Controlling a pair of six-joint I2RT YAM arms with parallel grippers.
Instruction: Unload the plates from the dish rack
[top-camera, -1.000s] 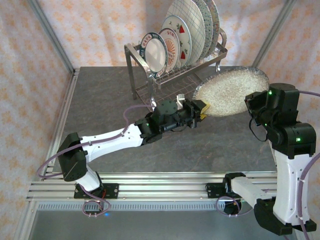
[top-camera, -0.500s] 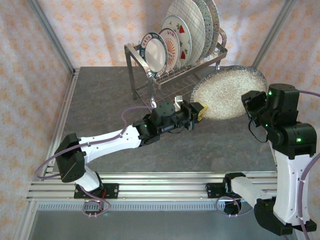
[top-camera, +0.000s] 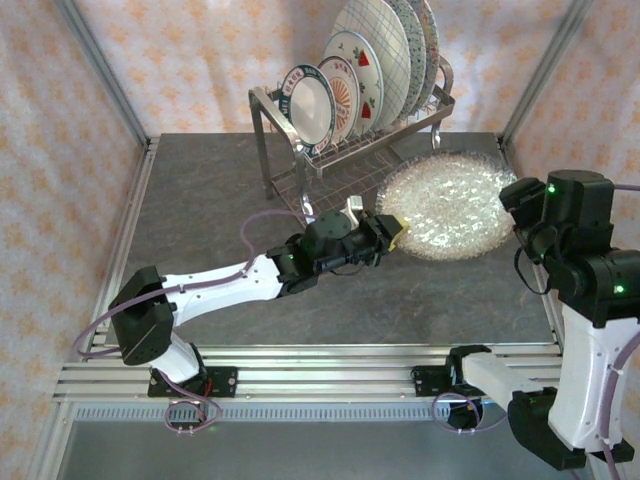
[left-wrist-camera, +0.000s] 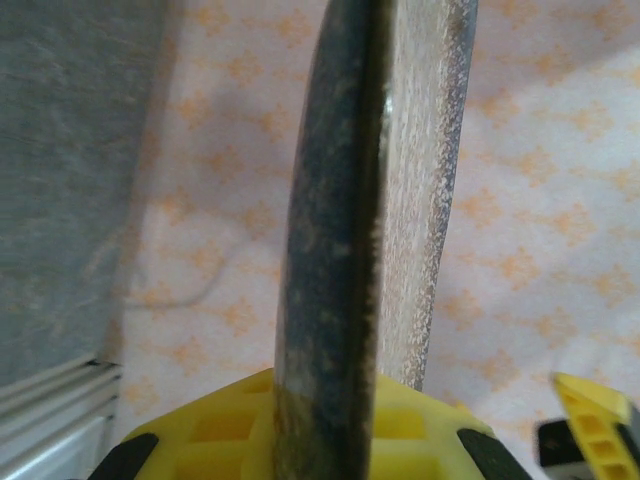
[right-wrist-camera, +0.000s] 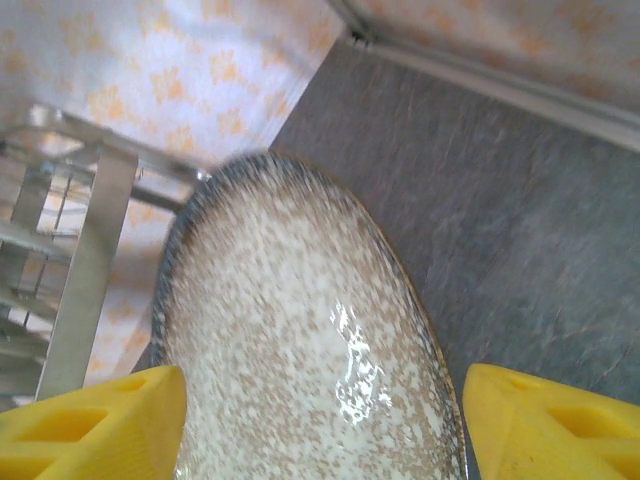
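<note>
A large speckled plate (top-camera: 445, 205) lies nearly flat, high over the table, right of the dish rack (top-camera: 262, 105). My left gripper (top-camera: 392, 228) is shut on its left rim. In the left wrist view the plate (left-wrist-camera: 335, 200) runs edge-on between the yellow fingers of the left gripper (left-wrist-camera: 330, 425). My right gripper (right-wrist-camera: 325, 400) stands open, its yellow fingers (right-wrist-camera: 95, 420) wide on both sides of the plate's (right-wrist-camera: 300, 330) near rim without touching it. Several plates stand upright in the rack's top tier: a lettered-rim one (top-camera: 310, 100), a fruit-print one (top-camera: 352, 85) and larger ones (top-camera: 385, 45).
The right arm's wrist (top-camera: 565, 205) hangs over the table's right edge beside a frame post (top-camera: 535, 80). The rack's legs (right-wrist-camera: 85, 250) stand just beyond the plate's far rim. Bare grey table (top-camera: 210, 200) spreads left and in front of the rack.
My right gripper has opened and let go of the speckled plate's right rim, pulling back a little. The plate has swung from tilted to nearly flat and lower, still in my left gripper.
</note>
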